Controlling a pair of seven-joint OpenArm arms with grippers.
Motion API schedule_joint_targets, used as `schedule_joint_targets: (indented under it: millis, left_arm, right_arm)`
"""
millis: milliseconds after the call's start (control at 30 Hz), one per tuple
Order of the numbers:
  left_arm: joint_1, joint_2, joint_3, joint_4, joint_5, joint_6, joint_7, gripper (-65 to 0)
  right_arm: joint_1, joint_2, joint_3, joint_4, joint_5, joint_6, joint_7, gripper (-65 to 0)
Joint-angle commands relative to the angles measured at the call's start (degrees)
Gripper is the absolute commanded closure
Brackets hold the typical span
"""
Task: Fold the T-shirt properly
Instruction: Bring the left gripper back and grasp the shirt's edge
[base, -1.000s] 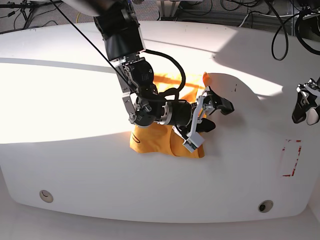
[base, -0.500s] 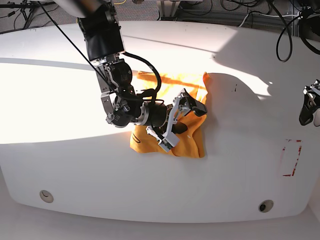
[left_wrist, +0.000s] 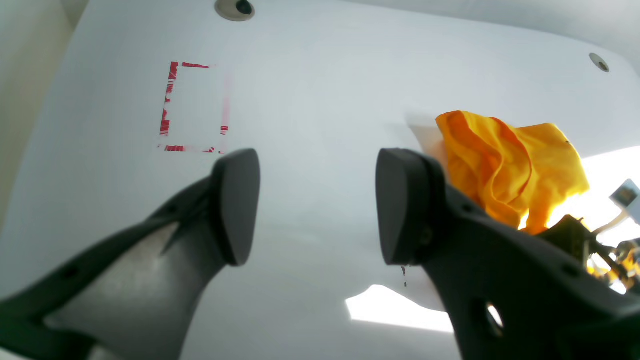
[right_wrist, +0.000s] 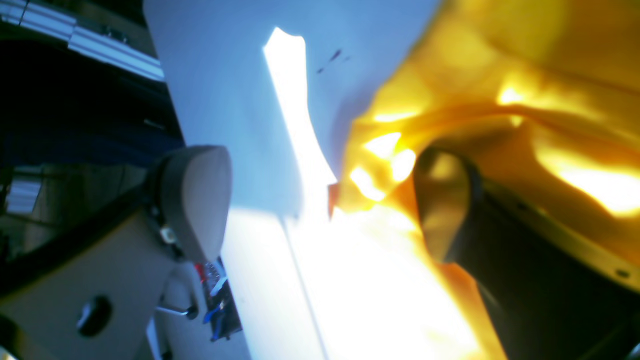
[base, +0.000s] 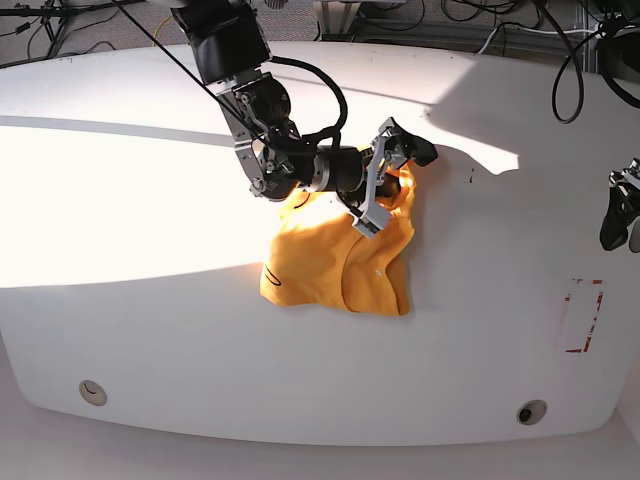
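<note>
Nearest the base camera, the front of the white desk (base: 300, 390) lies bare apart from two small round fittings and, toward its right side, a red tape rectangle (base: 581, 317). Just beyond, at the middle of the desk, sits the T-shirt (base: 335, 265), an orange-yellow bundle already gathered into a rough, uneven packet with wrinkled layers and a small black line drawing at its near left corner. Over the packet's far edge the right tool (base: 392, 175) hangs with its jaws spread wide; the right wrist view shows one finger against or just above the bright cloth and the other out over bare desk, with nothing pinched between them. Far off at the desk's right edge the left tool (base: 620, 210) waits well clear of the shirt, jaws moderately apart and empty, looking down on plain desk and the tape mark. The step in hand looks like a late fold or tidy of the far edge. The next move probably calls for closing on the top layer at that far edge alone, then drawing it toward the near side and flattening the lumpy layers so the packet lies square.
</note>
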Motion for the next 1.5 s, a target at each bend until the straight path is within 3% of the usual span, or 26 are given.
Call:
schedule_joint_targets:
  millis: [0, 300, 400, 667, 733, 833, 900, 967, 1067, 1167, 1333, 1467]
  left_arm:
    - [-0.33, -1.43, -3.16, 0.85, -0.94, -0.08, -1.55, -34.6]
    - [-0.59, -1.52, -6.06, 0.67, -0.94, -0.08, -1.55, -34.7]
    - [-0.5, -1.34, -4.12, 1.38, -0.94, -0.08, -1.55, -34.7]
    - [-1.21, -0.81, 11.52, 3.84, -1.03, 0.19, -1.72, -34.6]
    - [-2.7, 0.42, 16.27, 4.89, -1.03, 0.19, -1.72, -34.4]
    - [-3.93, 3.67, 21.19, 6.21, -0.5, 0.27, -1.64, -33.9]
    - [-4.02, 7.36, 23.92, 6.83, 1.61, 0.27, -1.64, -28.7]
    - [-4.19, 10.26, 26.82, 6.83, 4.59, 0.27, -1.64, -22.5]
    - [-4.37, 13.6, 30.69, 6.65, 9.69, 0.27, -1.64, -14.2]
    - [-4.37, 16.68, 35.0, 6.65, 14.18, 0.27, -1.72, -11.4]
    - [-4.72, 19.85, 43.08, 6.56, 22.79, 0.27, -1.9, -11.4]
    - [-6.92, 23.27, 48.36, 5.24, 29.12, 0.27, -1.9, -11.3]
  right_arm:
    - [2.33, -2.2, -2.19, -2.44, 1.57, 0.47, 2.69, -54.5]
    - [4.88, -1.15, -1.66, 1.34, 1.57, 0.38, 2.42, -54.5]
    - [5.15, 1.84, 0.27, 5.39, 1.57, 0.38, 0.93, -54.5]
    - [8.75, 12.04, 5.28, 8.38, 1.57, 0.38, 1.19, -53.3]
    - [9.81, 14.06, 6.25, 7.58, 1.48, 0.38, 2.6, -48.7]
    - [11.83, 16.7, 6.6, 5.91, 1.48, 0.38, 4.44, -35.7]
    - [14.03, 18.19, 6.43, 4.07, 1.48, 0.47, 4.88, -21.4]
    - [15.87, 18.9, 6.34, 1.69, 1.4, 0.64, 4.88, -11.7]
    - [18.07, 18.81, 6.34, -1.3, -0.71, 0.91, 4.97, -3.5]
    - [19.39, 18.1, 6.16, -2.97, -4.93, 1.0, 6.47, -4.0]
    - [20.53, 15.29, 4.05, -6.13, -16.19, 1.17, 13.94, -4.3]
    - [20.71, 13.27, 4.32, -11.49, -23.75, 3.98, 19.65, -4.1]
